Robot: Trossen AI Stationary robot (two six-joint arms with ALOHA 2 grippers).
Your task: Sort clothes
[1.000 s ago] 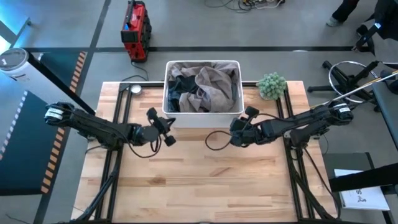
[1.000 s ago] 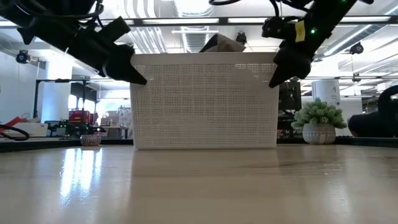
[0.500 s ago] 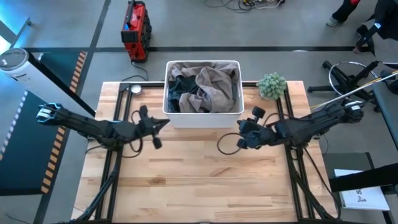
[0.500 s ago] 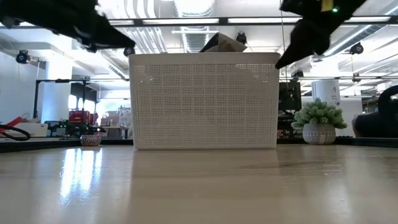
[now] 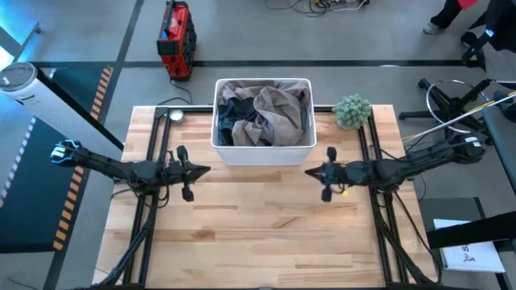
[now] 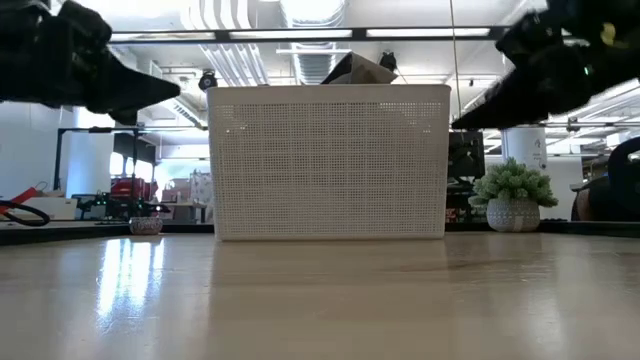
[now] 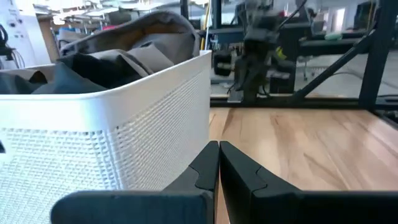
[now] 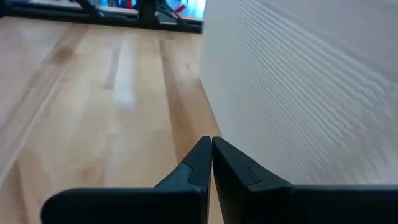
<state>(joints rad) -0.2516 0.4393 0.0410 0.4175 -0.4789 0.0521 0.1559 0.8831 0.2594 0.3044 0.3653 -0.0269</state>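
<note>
I see my left gripper [image 5: 201,170] with fingers pressed together, empty, hovering over the wooden table [image 5: 258,234] just off the white bin's [image 5: 264,153] front left corner. My right gripper [image 5: 310,171] is likewise closed on nothing, off the front right corner. The taupe garment [image 5: 274,109] and dark grey-green tee [image 5: 234,121] lie heaped inside the bin, beyond both grippers.
</note>
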